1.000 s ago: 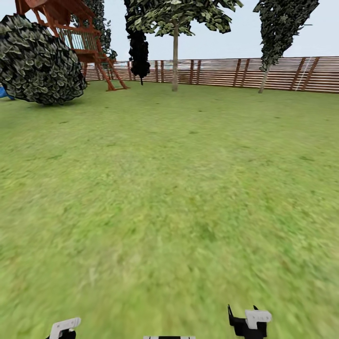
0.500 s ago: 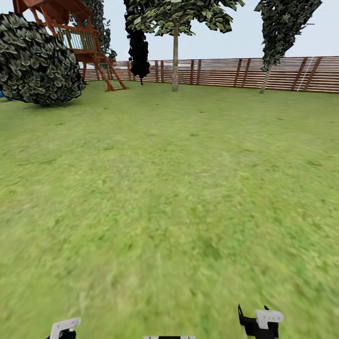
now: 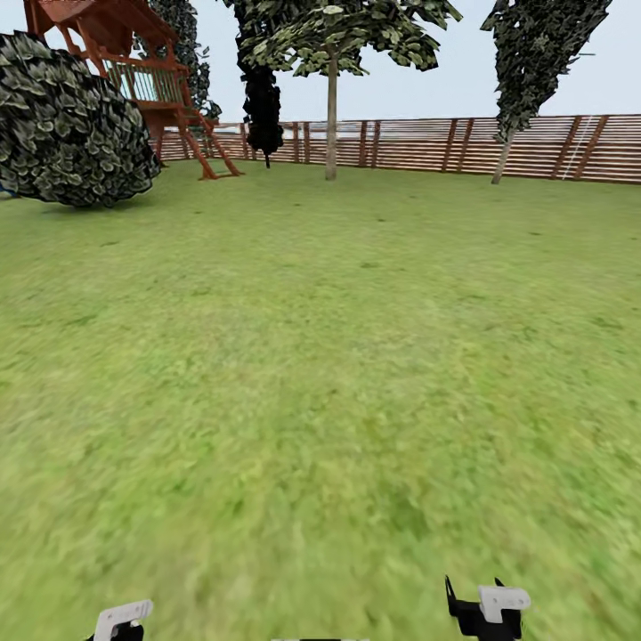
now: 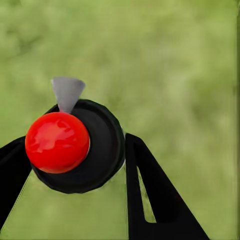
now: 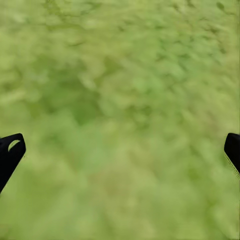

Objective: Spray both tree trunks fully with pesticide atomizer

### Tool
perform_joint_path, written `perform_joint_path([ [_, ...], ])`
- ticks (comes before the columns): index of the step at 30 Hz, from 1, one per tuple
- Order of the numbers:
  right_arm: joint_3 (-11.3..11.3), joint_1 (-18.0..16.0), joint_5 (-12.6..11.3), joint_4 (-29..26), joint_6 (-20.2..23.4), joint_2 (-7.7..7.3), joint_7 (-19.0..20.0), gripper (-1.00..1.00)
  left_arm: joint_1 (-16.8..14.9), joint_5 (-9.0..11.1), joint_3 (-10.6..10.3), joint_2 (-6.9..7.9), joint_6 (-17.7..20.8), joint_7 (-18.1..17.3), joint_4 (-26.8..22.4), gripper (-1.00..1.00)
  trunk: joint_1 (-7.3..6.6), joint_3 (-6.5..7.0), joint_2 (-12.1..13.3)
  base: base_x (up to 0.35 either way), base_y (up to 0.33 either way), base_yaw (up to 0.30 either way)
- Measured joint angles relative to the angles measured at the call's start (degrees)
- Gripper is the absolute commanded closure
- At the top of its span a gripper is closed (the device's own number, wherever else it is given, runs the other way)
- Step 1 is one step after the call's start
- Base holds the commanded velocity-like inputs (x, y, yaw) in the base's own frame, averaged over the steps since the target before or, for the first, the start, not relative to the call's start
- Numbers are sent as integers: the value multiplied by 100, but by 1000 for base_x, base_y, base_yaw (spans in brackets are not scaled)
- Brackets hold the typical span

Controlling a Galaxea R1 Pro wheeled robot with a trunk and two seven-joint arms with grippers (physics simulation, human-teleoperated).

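— Green lawn (image 3: 320,356) fills your head view; what stands at its far edge?

— A brown slatted fence (image 3: 427,142) runs across the back. Before it stands a tree (image 3: 331,53) with a pale, bare trunk (image 3: 331,125) and leaves only high up, well apart from you. Right of it a second, leaning tree (image 3: 534,62) has a thin pale stem near the fence. A dark columnar tree (image 3: 262,98) stands left of the first, then a red-brown wooden play tower (image 3: 142,80), and a large round bush (image 3: 76,125) at far left.

— Where is the atomizer you were sent for?

— Your left gripper (image 4: 75,165) has it. In the left wrist view the two black fingers (image 4: 155,195) sit closed against either side of a round black body with a red dome on top, the atomizer (image 4: 75,145); a small grey cone-shaped nozzle (image 4: 67,92) juts from its rim. Blurred grass lies beyond it. In the head view only a white part of that arm shows at the bottom edge.

— And your other pincer?

— Your right gripper (image 5: 120,150) is spread wide: one black fingertip (image 5: 10,155) shows at each side edge of the right wrist view, with bare grass between and nothing held. In the head view it hangs low above the lawn at lower right (image 3: 485,610).
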Motion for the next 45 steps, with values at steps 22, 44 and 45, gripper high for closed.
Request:
perform_joint_path([
  [22,1,0,-7,0,0,17,-8,-100,9,0,-1,-16,0,0,9,100,0,148,0,340,0,-87],
  [44,0,0,0,0,0,70,-8,-100,9,0,0,-9,0,0,9,100,0,296,0,340,0,62],
  [45,1,0,0,0,0,70,-8,-100,9,0,0,-9,0,0,9,100,0,296,0,340,0,1],
])
